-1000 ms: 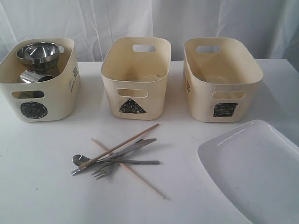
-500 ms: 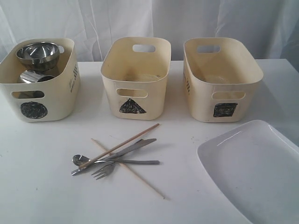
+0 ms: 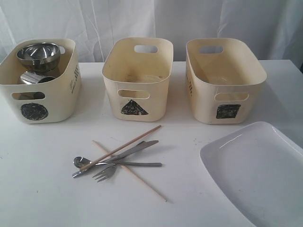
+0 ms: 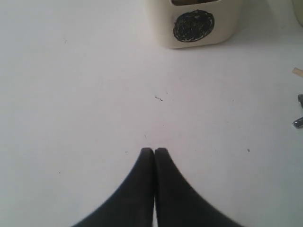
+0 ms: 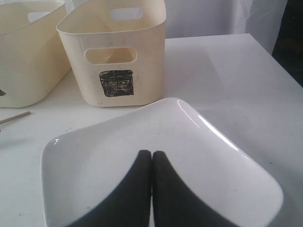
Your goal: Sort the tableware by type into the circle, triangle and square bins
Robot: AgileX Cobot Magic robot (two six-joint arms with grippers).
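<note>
**Exterior view.** Three cream bins in a row at the back of the table [image 3: 42, 194]: circle bin [image 3: 59, 101] on the left, triangle bin [image 3: 157, 101] in the middle, square bin [image 3: 203, 101] on the right. One black mark on the near wall of each. In the circle bin: one steel bowl [image 3: 38, 54], tilted, and below it one steel mug [image 3: 33, 78], partly hidden. In front of the triangle bin, one loose heap: two chopsticks [image 3: 125, 147], crossed; one knife [image 3: 135, 149]; one spoon [image 3: 80, 162]; one fork [image 3: 105, 173]; all overlapping. One white plate [image 3: 255, 175] at the near right, in front of the square bin, cut off by the frame edge. Flat white matt surface with faint specks. Behind, a white curtain [image 3: 94, 23] in folds.

**Left wrist view.** Left gripper [image 4: 154, 151] closed, black fingertips pressed together, nothing between them, over bare table. Ahead, lower wall of the circle bin [image 4: 227, 28] with a scribbled black disc. At the frame edge, one chopstick tip and two steel ends, too little shown to tell which pieces.

**Right wrist view.** Right gripper [image 5: 151, 153] closed tight, empty, above the plate [image 5: 218, 161], not touching it. Square bin [image 5: 147, 66] just beyond the plate's far rim, black square under the handle slot. Beside it, part of the triangle bin [image 5: 28, 66]. One chopstick tip on the table at the frame edge. Dark patch of room beyond the far corner of the table.
</note>
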